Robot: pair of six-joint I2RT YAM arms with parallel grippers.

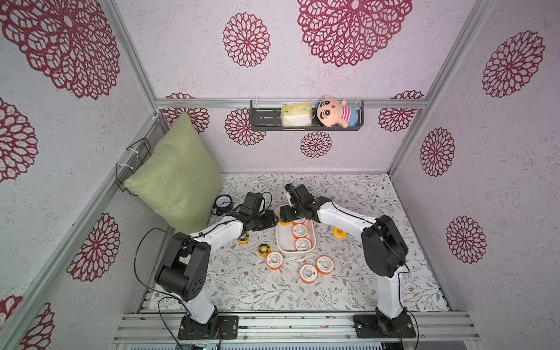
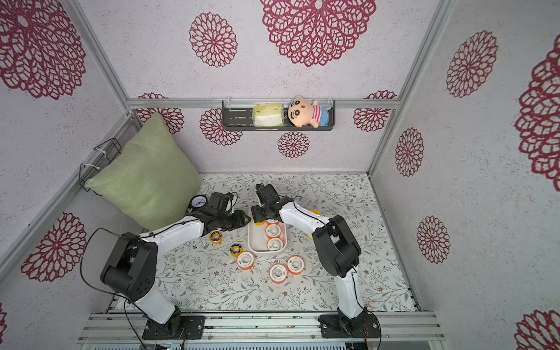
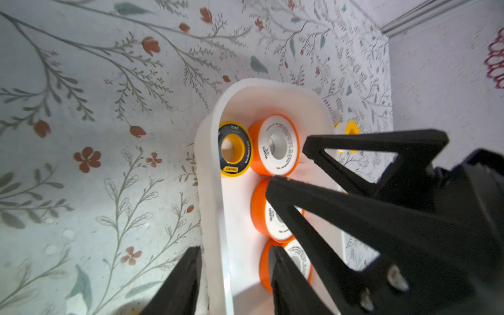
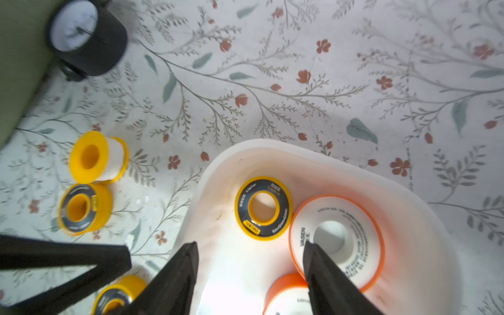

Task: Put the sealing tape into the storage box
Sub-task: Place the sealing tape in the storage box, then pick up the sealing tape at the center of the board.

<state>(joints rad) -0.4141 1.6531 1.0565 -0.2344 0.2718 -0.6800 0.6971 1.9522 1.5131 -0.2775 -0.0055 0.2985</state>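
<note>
Jaws apart; 4 spools (image 3: 275, 144) in box (image 3: 261, 90).

tub (image 1: 283, 241): white, middle of counter (image 1: 242, 291), three orange tape rolls (image 1: 300, 231) (image 1: 303, 244) showing inside | loose on counter: three orange rolls (image 1: 274, 259) (image 1: 308, 273) (image 1: 325, 265) just past tub's near end, yellow rolls (image 1: 264, 249) (image 1: 338, 232) on both sides | left claw (image 1: 274, 220) and right claw (image 1: 286, 217): close together at tub's far end

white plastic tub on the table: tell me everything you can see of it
The glossy white plastic tub is shallow, rectangular with rounded corners, open-topped, and sits flat on the middle of the floral tabletop. Inside lie three orange spools with white faces in a row along one side, and one yellow black-faced spool beside the end one; the rest of its floor is bare.
</note>
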